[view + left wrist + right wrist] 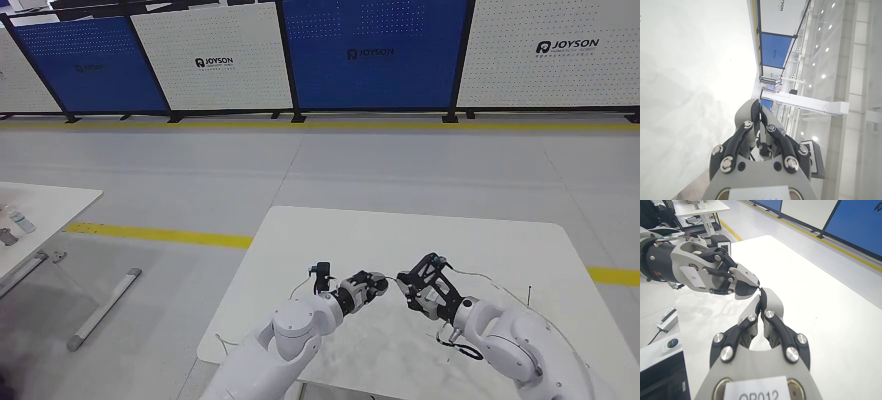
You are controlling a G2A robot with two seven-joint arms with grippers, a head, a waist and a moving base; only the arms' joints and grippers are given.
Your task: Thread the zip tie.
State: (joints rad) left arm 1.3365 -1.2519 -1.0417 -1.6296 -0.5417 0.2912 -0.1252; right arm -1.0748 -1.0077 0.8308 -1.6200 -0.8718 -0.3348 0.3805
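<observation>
Jaws first: my right gripper is clamped fully shut, black pads pressed flat together. My left gripper is closed the same way, nose to nose with it well above the white table. Between the two tips runs a short black sliver, the zip tie, pinched at both ends. That's all of it I can see! The rest is buried between the pads, so I cannot tell head from tail. In the top view the tie is a thin dark line. Further off there's a yellow floor line, then blue and white panels along the back.
</observation>
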